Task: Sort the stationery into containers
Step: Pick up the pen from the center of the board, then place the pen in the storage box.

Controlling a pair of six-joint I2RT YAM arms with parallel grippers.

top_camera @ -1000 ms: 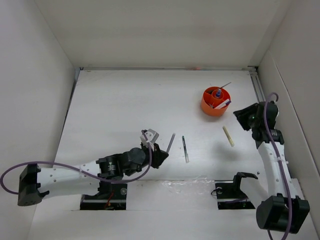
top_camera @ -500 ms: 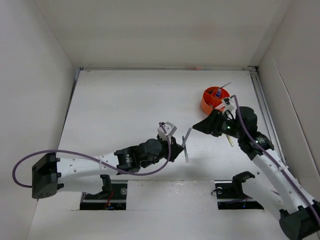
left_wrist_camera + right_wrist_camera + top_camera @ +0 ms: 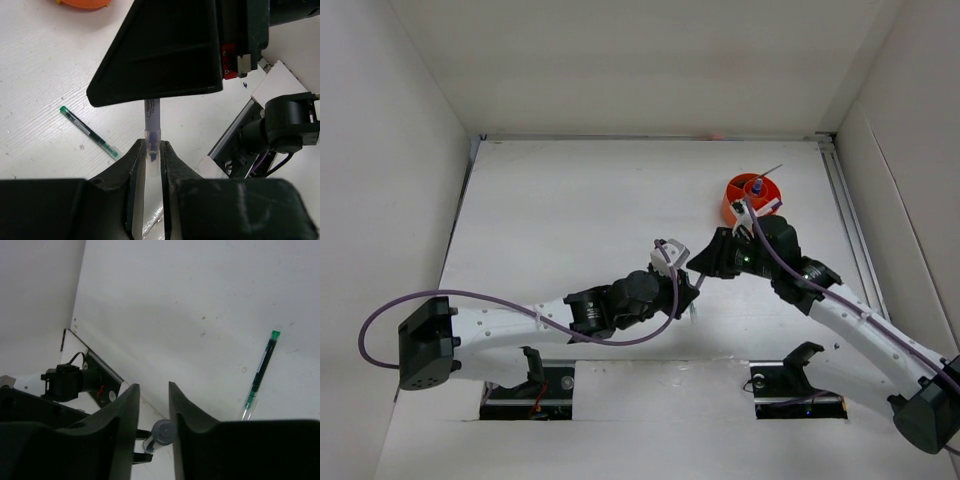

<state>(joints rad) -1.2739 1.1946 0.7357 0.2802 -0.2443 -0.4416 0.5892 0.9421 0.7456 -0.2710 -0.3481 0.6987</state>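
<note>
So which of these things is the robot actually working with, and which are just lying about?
Part of the job:
- grey pen, gripped by the left claw
- right claw, around that pen's other end
- green pen, lying loose
- orange holder, partly filled

Just there:
- purple cable
- black bracket by the arm bases
- white walls

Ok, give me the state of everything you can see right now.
purple pen: clamped at one end.
left gripper: shut on purple pen.
right gripper: open, straddling the pen's free end.
green pen: lying loose on the table.
orange holder: upright, partly filled.
</note>
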